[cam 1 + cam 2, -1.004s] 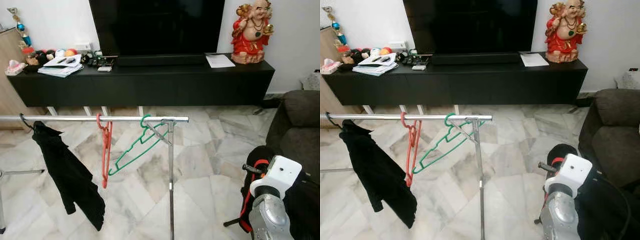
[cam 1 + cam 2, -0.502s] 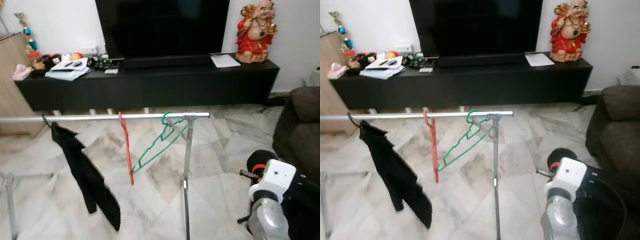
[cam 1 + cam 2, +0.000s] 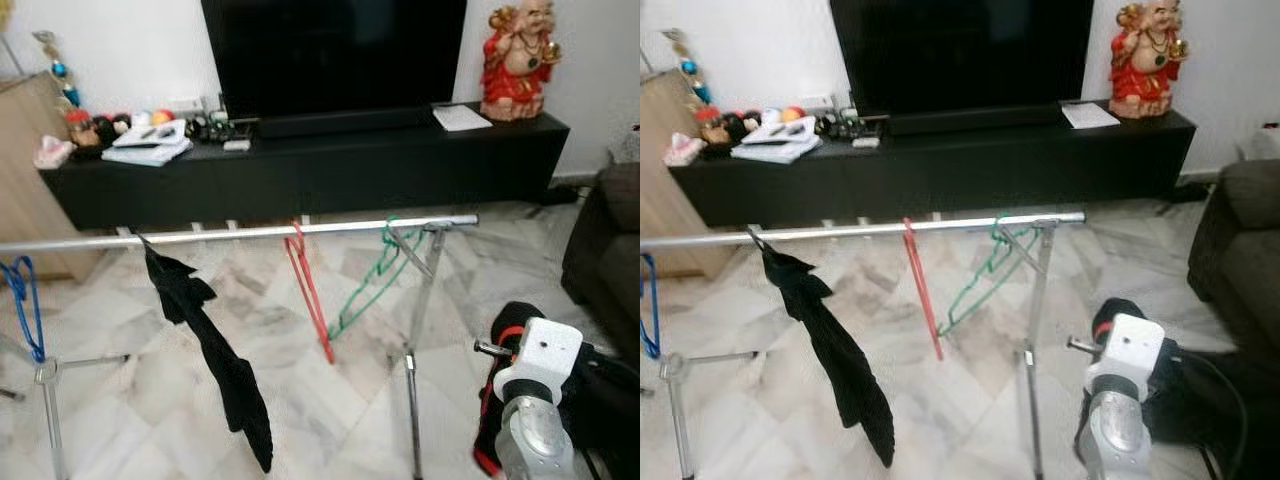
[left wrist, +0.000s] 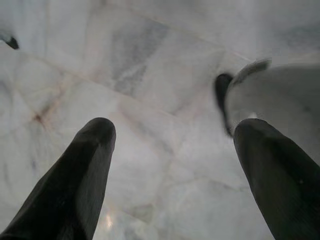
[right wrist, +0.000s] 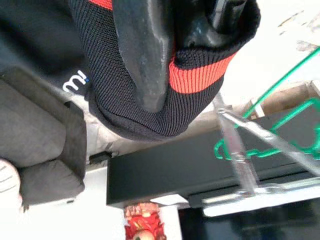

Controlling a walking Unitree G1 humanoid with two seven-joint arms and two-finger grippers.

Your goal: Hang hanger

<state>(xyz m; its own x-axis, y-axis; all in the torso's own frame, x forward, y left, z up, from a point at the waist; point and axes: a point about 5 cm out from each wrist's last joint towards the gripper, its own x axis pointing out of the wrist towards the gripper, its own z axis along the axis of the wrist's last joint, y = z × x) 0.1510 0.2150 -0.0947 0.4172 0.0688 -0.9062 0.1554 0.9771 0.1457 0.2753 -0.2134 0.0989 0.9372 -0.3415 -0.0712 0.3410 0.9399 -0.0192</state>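
A: Looking ahead, we see a silver clothes rail across the marble floor, with 3 hangers on it: a blue hanger near its left end, a red hanger toward the middle and a green hanger just beside the rail's right upright. A black garment droops from the rail between the blue and red ones.

B: And our grippers?

A: Our left gripper hangs over bare marble, its 2 fingers spread wide with nothing between them. Our right gripper sits low at the right beside the dark sofa, its fingers wrapped in black cloth with a red stripe; they are closed on the cloth.

B: Behind the rail?

A: A long black cabinet carrying a red statue.
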